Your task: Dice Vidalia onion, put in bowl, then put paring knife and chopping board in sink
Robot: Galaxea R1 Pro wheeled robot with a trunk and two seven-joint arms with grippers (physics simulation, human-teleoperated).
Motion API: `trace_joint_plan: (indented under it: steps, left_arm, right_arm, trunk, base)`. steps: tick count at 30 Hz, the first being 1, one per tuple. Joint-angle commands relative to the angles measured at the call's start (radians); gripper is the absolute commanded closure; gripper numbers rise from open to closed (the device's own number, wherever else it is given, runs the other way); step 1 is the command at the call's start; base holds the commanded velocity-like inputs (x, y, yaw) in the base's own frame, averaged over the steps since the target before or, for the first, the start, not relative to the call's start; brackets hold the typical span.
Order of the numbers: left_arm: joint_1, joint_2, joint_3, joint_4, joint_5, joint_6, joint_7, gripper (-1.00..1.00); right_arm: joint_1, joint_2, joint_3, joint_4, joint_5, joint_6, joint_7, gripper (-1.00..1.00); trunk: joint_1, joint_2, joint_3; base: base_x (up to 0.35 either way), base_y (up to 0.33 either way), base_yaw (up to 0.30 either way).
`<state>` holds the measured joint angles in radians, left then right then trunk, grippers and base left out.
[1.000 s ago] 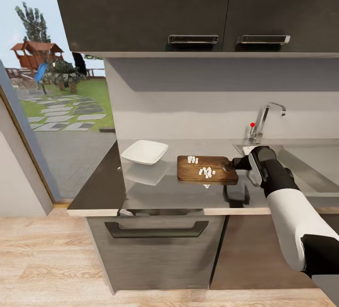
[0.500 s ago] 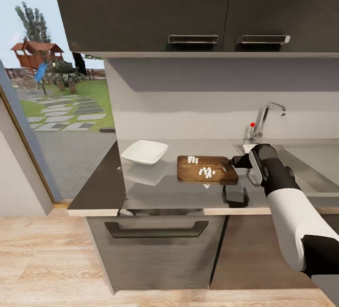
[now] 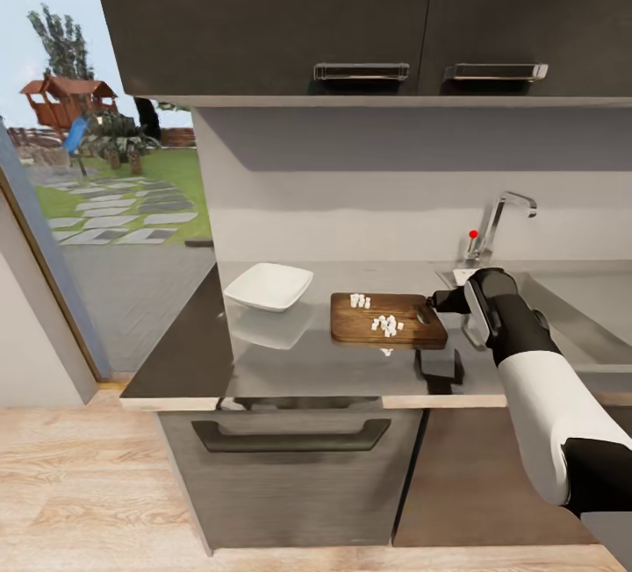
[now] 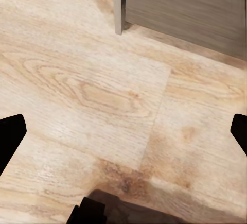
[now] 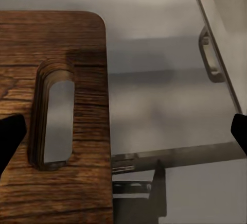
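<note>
So far the cutting looks finished: small white onion pieces (image 3: 384, 322) lie in two loose clusters on the chopping board (image 3: 388, 319), with one stray bit on the surface (image 3: 290, 361) just in front of the board's near edge. The bowl (image 3: 269, 285) sits to the board's left, near but apart from it, and appears empty, so moving the dice into it is, by my reading, the step still to come, followed by putting the board and the paring knife into the sink (image 3: 579, 309). I cannot make out the knife with any certainty. The board lies flat with its long axis running left to right along the surface, and its handle slot (image 5: 51, 116) at the right-hand end, pointing toward the sink. The right tool (image 3: 436, 300) hovers at that slotted end; in the right wrist view its fingertips (image 5: 10, 139) stand wide apart at either edge, spread with nothing between them, the slot lying just beside one tip. The left tool (image 4: 123, 136) hangs low over the wooden floor (image 4: 92, 95) by the cabinet base, fingers likewise spread and empty.
</note>
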<state>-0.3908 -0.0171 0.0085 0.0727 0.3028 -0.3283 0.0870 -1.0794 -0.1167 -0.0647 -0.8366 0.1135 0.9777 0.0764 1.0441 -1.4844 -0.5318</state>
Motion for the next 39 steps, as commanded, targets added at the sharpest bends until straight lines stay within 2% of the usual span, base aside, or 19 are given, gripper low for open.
trace_joint_plan:
  steps: [1,39]
  left_arm:
    - [-0.002,-0.001,0.001,0.004,0.001,-0.007,0.001,-1.0]
    - [-0.002,-0.003,0.001,0.004,0.002,-0.006,0.002,-1.0]
  right_arm:
    - [-0.001,0.0,-0.001,-0.001,0.01,0.004,0.008,-1.0]
    - [-0.001,-0.004,0.003,0.005,0.016,0.004,0.007,-1.0]
  trunk:
    - [0.0,-0.001,-0.001]
    - [0.0,-0.001,-0.001]
  base:
    - [0.024,0.0,0.0]
    - [0.036,-0.007,0.0]
